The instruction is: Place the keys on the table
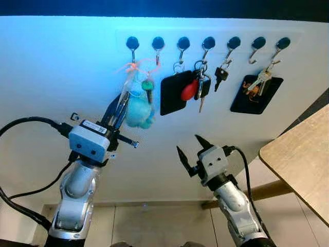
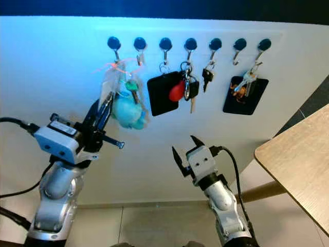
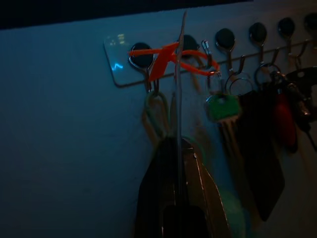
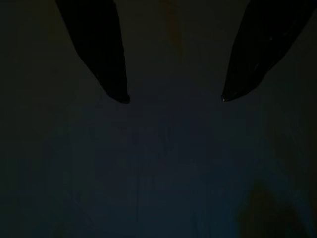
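Against wall, left gripper (image 1: 122, 105) pinching keys' plastic tag (image 1: 125, 87).

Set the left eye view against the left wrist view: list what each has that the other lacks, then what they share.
Left eye view alone: the wooden table at the right, the right gripper open and moving below the hooks, and the black pouch at the far hooks.

Left wrist view alone: a close look along the left gripper, its fingers pinched on a thin clear edge that rises past the orange ribbon.

Both: the row of round black hooks, the green-headed key and the red fob.
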{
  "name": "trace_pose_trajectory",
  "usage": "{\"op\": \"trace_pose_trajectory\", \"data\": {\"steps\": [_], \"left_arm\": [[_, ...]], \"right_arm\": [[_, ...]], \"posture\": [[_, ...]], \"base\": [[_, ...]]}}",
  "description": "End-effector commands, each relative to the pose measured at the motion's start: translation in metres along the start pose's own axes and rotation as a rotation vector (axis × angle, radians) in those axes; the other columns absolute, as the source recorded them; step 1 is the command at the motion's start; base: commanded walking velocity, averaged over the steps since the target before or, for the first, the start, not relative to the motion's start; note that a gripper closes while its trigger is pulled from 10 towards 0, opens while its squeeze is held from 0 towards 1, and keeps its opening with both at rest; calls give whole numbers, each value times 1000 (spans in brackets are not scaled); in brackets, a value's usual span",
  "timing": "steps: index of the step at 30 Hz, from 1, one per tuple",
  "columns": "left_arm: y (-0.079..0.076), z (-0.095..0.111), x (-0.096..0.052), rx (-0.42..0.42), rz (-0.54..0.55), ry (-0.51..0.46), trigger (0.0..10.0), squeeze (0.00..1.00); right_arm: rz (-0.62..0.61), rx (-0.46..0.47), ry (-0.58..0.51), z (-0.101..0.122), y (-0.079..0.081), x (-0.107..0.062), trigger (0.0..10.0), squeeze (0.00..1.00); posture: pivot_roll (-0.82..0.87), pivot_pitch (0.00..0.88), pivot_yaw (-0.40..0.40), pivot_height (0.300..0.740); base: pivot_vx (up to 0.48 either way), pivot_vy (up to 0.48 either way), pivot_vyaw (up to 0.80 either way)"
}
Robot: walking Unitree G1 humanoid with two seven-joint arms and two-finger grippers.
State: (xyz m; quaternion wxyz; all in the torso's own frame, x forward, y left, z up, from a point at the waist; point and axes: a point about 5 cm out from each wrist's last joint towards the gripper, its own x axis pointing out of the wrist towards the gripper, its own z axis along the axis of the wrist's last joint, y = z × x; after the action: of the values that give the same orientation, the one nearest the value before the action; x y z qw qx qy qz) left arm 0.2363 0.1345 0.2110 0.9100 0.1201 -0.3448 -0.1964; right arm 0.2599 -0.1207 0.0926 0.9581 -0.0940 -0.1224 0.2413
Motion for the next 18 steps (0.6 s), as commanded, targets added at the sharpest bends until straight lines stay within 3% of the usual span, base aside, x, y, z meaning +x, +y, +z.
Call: {"op": "trace_pose_trajectory", "data": {"steps": [1,6,10,18], "left_arm": [[-3,3,0,8,-34,-15,0,0],[-3,1,0,6,-38,-15,0,0],[-2,0,1,6,-47,-15,0,0],[-3,-2,2,-4,-52,-17,0,0]], "right_arm": [[77,55,-27,6,10,0,10000,0],[188,102,-53,16,23,0,10000,0],[286,134,-107,37,34,3,10000,0],[284,177,-198,64,28,10,10000,0]], "posture": [[28,90,-12,740],[26,86,-11,740],[26,85,-11,740],[26,86,-11,740]], "base": [[0,0,0],[0,0,0],[0,0,0],[0,0,0]]}}
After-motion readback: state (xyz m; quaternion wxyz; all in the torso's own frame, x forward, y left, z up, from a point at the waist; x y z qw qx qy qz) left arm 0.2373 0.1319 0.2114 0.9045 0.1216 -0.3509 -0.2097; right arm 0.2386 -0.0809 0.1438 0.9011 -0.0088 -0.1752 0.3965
